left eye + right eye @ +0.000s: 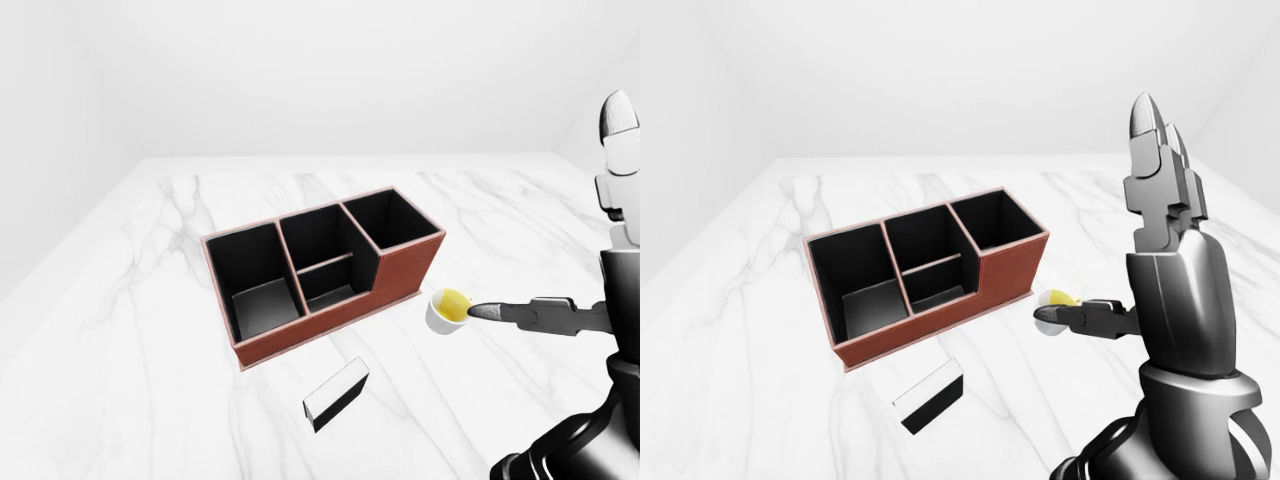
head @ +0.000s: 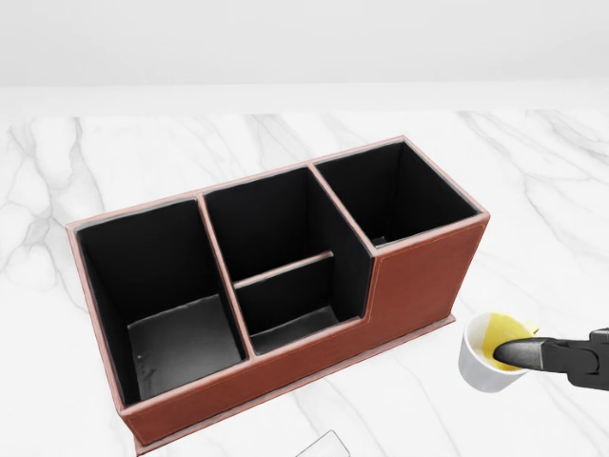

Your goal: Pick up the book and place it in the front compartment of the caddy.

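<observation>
Reddish-brown caddy (image 2: 419, 276), black inside; white marble table (image 1: 130, 330).
</observation>
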`<state>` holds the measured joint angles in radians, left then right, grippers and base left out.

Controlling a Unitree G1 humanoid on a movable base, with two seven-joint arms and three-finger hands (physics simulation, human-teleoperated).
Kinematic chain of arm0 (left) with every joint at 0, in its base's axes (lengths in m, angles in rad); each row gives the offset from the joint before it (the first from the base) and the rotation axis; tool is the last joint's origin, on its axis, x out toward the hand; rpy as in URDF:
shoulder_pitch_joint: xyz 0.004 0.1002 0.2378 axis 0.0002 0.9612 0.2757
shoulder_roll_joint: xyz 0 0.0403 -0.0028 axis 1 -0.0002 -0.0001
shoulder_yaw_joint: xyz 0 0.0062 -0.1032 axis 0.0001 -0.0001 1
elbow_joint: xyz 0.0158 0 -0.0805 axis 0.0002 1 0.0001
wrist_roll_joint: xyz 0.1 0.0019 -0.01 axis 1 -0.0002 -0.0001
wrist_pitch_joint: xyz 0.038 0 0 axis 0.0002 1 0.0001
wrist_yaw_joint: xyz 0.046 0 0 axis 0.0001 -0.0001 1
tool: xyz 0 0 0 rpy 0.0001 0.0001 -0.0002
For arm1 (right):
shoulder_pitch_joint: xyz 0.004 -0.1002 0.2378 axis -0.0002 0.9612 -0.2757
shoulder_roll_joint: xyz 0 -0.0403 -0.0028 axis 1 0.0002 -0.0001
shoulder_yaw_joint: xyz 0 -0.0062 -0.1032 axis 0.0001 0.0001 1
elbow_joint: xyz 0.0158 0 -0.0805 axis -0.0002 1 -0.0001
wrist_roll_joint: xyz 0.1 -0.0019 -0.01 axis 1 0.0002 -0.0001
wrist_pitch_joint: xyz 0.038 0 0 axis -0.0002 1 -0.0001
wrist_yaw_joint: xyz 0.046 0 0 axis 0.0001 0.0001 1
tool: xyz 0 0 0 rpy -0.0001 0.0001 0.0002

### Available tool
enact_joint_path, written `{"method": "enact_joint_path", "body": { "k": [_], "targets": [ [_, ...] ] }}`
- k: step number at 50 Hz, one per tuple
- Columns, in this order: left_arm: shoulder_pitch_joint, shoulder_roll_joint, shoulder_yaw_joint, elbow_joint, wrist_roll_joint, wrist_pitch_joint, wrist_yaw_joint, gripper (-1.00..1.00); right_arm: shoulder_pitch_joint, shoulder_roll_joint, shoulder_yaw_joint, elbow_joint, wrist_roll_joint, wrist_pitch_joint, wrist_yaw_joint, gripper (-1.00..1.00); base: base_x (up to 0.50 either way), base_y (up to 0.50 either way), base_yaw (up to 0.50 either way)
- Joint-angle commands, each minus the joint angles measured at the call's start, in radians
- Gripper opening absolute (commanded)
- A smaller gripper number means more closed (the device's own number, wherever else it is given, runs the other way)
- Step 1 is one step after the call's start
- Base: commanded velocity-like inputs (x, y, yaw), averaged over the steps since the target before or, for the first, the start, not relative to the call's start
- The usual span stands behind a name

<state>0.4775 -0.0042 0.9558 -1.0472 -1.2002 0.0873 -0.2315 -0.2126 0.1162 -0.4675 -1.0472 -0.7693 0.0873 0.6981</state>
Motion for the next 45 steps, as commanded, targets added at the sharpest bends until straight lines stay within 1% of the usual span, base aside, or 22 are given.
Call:
{"method": "enact_joint_path", "body": {
  "k": [1, 5, 11, 14, 16, 18, 23, 28, 30, 34, 40, 45],
  "targets": [
    [0.003, -0.003, -0.002, 0.0, 0.002, 0.0, -0.002, 1.0, 0.006, 0.036, -0.052, 0.0, -0.027, 0.0, 0.0, 1.0, 0.0, 0.0, 0.0],
    [-0.006, -0.021, 0.008, 0.0, 0.008, 0.0, -0.016, 1.0, 0.021, 0.037, -0.062, 0.0, -0.022, 0.0, 0.0, 1.0, 0.0, 0.0, 0.0],
    [-0.008, -0.023, 0.013, 0.0, 0.006, 0.0, -0.02, 1.0, 0.058, 0.046, -0.056, 0.001, -0.009, 0.0, 0.0, 1.0, 0.0, 0.0, 0.0],
    [-0.008, -0.026, 0.009, 0.0, 0.012, 0.0, -0.021, 1.0, 0.11, 0.079, -0.054, 0.0, 0.006, 0.0, 0.0, 1.0, 0.0, 0.0, 0.0],
    [-0.004, -0.021, 0.009, 0.0, 0.005, 0.0, -0.018, 1.0, 0.166, 0.101, -0.046, 0.001, 0.028, 0.0, 0.0, 1.0, 0.0, 0.0, 0.0],
    [-0.003, -0.018, 0.004, 0.0, 0.008, 0.0, -0.015, 1.0, 0.186, 0.115, -0.055, 0.001, 0.043, 0.0, 0.0, 1.0, 0.0, 0.0, 0.0],
    [-0.002, -0.019, -0.002, 0.0, 0.014, 0.0, -0.015, 1.0, 0.23, 0.102, -0.04, 0.0, 0.065, 0.0, 0.0, 1.0, 0.0, 0.0, 0.0],
    [0.001, -0.019, -0.003, 0.0, 0.012, 0.0, -0.015, 1.0, 0.277, 0.1, -0.049, 0.0, 0.096, 0.0, 0.0, 1.0, 0.0, 0.0, 0.0],
    [0.004, -0.016, -0.004, 0.0, 0.01, 0.0, -0.012, 1.0, 0.351, 0.103, -0.058, 0.0, 0.143, 0.0, 0.0, 1.0, 0.0, 0.0, 0.0],
    [0.003, -0.014, -0.001, 0.0, 0.005, 0.0, -0.01, 1.0, 0.441, 0.116, -0.094, 0.0, 0.212, 0.0, 0.0, 1.0, 0.0, 0.0, 0.0],
    [0.007, -0.025, 0.006, 0.0, 0.001, 0.0, -0.022, 1.0, 0.494, 0.093, -0.104, 0.0, 0.246, 0.0, 0.0, 1.0, 0.0, 0.0, 0.0],
    [0.002, -0.023, 0.011, 0.0, -0.001, 0.0, -0.019, 1.0, 0.549, 0.107, -0.103, 0.0, 0.265, 0.0, 0.0, 1.0, 0.0, 0.0, 0.0]
  ]
}}
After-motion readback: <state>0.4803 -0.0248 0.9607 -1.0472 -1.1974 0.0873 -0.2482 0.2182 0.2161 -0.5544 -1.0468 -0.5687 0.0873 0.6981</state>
